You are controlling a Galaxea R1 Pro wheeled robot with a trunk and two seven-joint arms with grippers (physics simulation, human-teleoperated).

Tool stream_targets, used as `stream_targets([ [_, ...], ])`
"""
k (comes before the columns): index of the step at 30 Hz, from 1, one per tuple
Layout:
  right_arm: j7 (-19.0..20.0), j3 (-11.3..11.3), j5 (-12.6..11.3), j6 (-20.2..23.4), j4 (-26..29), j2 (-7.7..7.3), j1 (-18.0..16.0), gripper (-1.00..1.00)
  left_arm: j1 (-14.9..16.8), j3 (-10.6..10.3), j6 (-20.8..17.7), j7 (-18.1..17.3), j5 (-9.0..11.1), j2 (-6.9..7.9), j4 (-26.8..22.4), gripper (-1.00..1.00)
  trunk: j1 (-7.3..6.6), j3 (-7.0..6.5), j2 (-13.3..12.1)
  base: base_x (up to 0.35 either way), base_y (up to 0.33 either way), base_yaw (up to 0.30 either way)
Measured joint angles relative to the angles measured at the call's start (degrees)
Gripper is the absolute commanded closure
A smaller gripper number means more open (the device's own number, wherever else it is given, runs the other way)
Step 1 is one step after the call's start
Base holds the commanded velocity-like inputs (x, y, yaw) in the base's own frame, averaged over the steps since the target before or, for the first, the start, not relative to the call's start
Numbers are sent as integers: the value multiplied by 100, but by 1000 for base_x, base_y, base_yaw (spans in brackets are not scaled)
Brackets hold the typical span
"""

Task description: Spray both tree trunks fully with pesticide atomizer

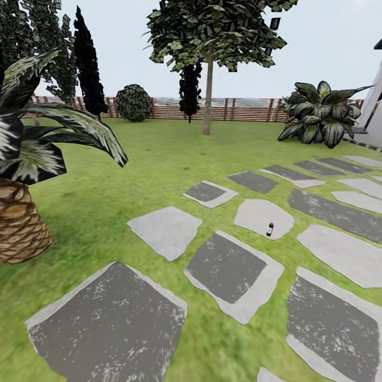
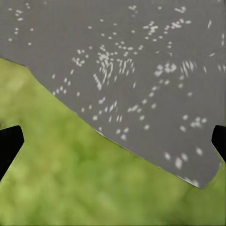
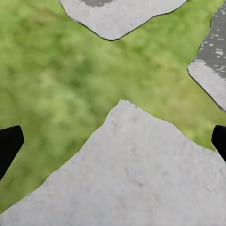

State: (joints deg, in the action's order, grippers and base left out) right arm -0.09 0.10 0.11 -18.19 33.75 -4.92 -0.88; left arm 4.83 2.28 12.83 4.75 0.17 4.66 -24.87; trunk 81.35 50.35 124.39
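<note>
Both grippers, left [image 2: 113,141] and right [image 3: 113,141], point downward, fingers spread wide

place: garden | cues: green lawn [image 1: 132,170], stepping stones [image 1: 167,231], slat fence [image 1: 239,109], trees [image 1: 212,32]

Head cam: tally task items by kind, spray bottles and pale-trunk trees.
Spray bottle: 1, upright on a light stepping stone
Pale-trunk tree: 1, by the fence
Total: 2

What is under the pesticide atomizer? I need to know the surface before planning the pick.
The pesticide atomizer stands upright on a pale grey stepping stone, near its edge; grass surrounds it.
</note>
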Motion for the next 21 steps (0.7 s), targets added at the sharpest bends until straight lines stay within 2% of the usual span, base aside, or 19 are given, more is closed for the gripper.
stream_targets([
  [21,7,7,3,0,0,0,0,-100,0,1,0,0,-9,0,-9,-100,0,0,0,311,180,0],
])
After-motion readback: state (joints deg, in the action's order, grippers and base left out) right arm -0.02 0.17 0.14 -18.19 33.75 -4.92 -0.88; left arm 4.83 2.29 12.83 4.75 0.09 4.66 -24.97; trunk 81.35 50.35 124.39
